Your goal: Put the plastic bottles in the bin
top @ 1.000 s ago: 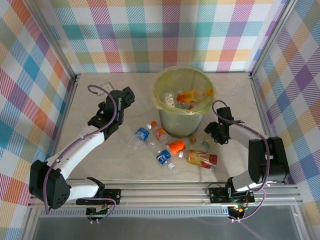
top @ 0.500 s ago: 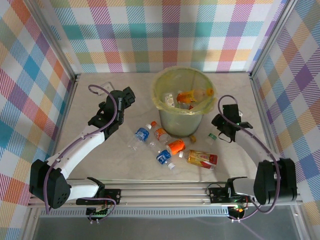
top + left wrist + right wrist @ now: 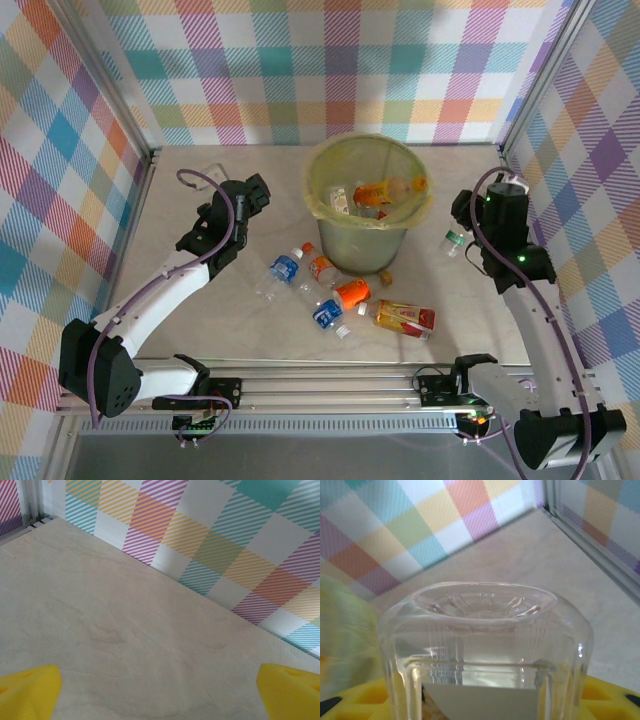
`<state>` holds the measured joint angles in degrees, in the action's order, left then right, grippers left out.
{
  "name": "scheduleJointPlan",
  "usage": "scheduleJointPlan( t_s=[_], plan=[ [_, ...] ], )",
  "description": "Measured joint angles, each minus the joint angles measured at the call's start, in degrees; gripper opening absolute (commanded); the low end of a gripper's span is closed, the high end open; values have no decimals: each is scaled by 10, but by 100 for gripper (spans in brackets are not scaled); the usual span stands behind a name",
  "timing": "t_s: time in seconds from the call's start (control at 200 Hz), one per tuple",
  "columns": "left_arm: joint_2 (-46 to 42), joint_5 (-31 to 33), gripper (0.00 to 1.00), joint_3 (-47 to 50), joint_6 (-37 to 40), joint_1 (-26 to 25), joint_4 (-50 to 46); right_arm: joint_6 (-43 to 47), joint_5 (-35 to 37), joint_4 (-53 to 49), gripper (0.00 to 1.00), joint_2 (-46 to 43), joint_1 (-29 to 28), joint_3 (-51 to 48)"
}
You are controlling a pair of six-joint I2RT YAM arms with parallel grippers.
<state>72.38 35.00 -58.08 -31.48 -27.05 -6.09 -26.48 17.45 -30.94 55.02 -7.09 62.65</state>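
Clear plastic is what my right gripper (image 3: 460,232) has: a small bottle (image 3: 485,645) clamped between its yellow fingers (image 3: 355,697), base toward the wrist camera, hanging just right of the bin (image 3: 313,195). I'd carry it left until it's fully over the rim before letting go, so it clears the bag liner. The left gripper (image 3: 258,192) is spread wide over bare table (image 3: 125,630), holding nothing. Where fingers meet bottle is cut off, so I can't judge the grip's firmness. More bottles (image 3: 285,268) lie before the bin.
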Motion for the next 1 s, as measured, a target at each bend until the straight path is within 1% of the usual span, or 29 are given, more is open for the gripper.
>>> scheduleJointPlan(
  t_s=[0.115,0.26,0.36,0.505,0.645,0.78,1.0],
  plan=[
    [0,-1,100,0,2,0,0,20,-40,-13,52,18,0,62],
    [2,-15,100,0,9,2,-1,40,-97,-26,53,69,-9,151],
    [7,-26,100,0,10,3,-5,55,-138,-40,53,116,-27,223],
    [24,-48,100,-2,11,3,-7,83,-181,-57,53,200,-69,335],
    [34,-72,100,-9,13,3,-13,116,-202,-82,53,285,-109,432],
    [34,-88,100,-11,13,3,-13,143,-212,-107,54,363,-136,507],
    [34,-90,100,-11,13,3,-13,171,-214,-153,55,459,-166,570]
  ],
)
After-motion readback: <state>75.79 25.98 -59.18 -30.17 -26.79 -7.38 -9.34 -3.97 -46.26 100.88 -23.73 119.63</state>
